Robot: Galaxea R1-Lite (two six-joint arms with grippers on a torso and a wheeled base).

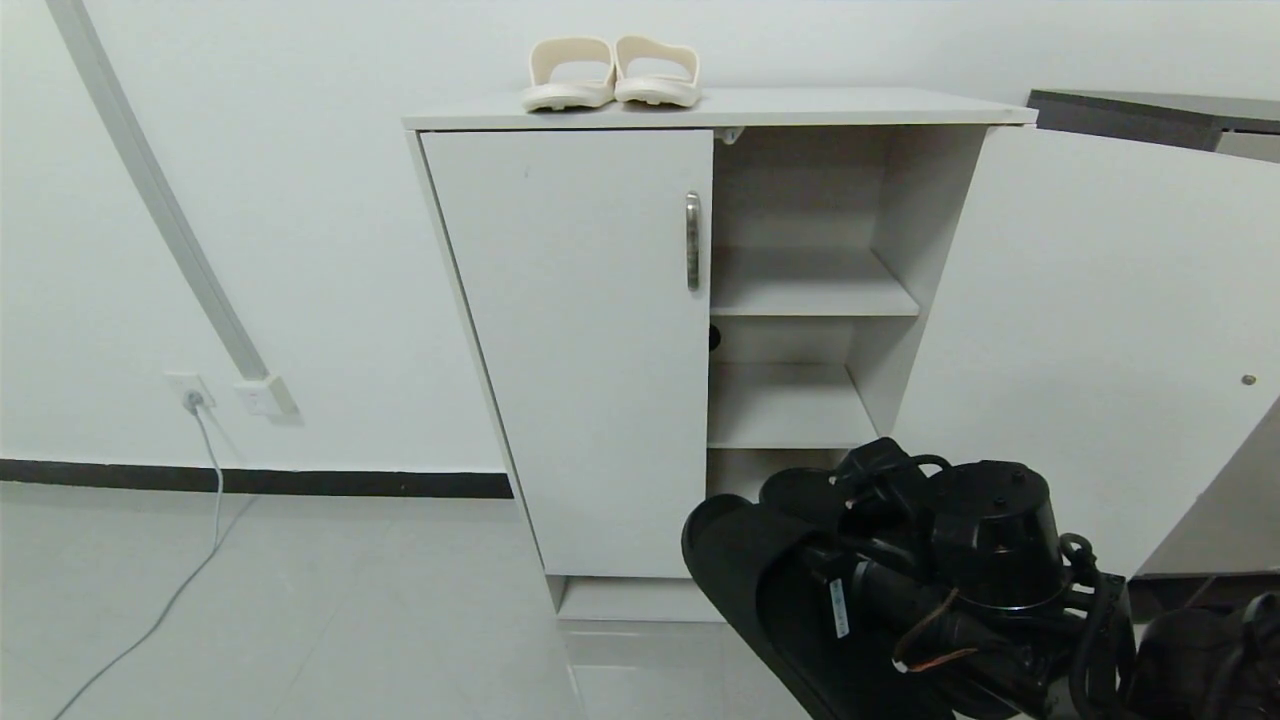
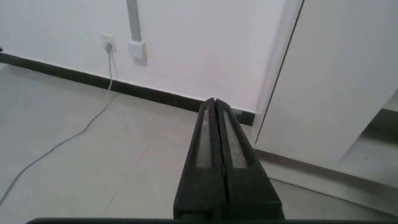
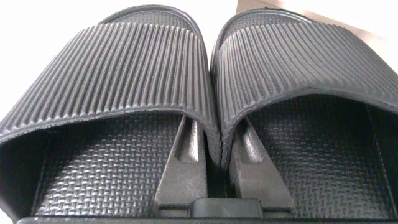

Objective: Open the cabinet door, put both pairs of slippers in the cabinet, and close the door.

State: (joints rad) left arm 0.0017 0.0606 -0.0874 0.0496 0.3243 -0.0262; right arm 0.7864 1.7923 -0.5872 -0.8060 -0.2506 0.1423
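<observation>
Clamping black slippers [image 3: 124,74] was the right gripper [image 3: 214,134]; left gripper [image 2: 215,109] sat closed, and cabinet door [image 1: 1090,330] was open, cream slippers [image 1: 612,72] at 12 o'clock, neither pair inside.

Your head camera looks from high up, forward and down, at the cabinet [image 1: 565,350] from a middle distance, with wall [image 1: 300,150] and floor [image 1: 330,620] on its left. Your left wrist camera sits low and looks along the left gripper [image 2: 214,109] over the floor toward the same wall. These two views share the wall socket [image 1: 190,390] and the cabinet's corner. Your right wrist camera is very near the black slippers [image 3: 143,68], which the head view shows near its lower edge.
</observation>
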